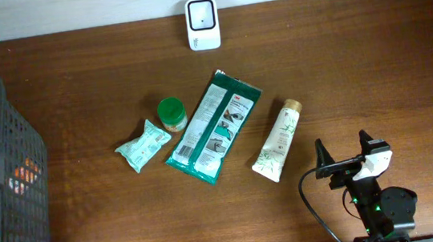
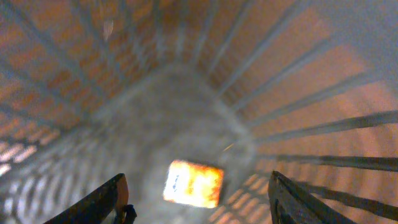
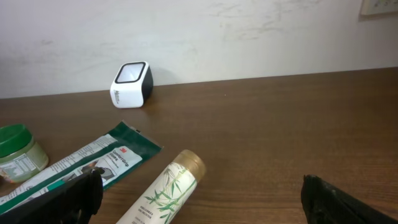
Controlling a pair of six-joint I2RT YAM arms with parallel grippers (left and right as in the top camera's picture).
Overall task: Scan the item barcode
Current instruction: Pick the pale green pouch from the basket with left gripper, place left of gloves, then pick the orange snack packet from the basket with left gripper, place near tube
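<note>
While the orange packet lies flat on the bottom of the dark mesh basket at the left side of the table, the left pincer hangs above it with both fingers wide apart and nothing between them. On the table lie a small pale pouch, a green-lidded jar, a long green pack and a bamboo-print tube. The white scanner stands at the far edge. The right pincer, near the tube, is spread wide and holds nothing.

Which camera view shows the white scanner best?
The right wrist view: the white scanner stands large and sharp, with its window and side visible. The overhead view shows it small, from above. The left wrist view shows only the inside of the basket.
</note>
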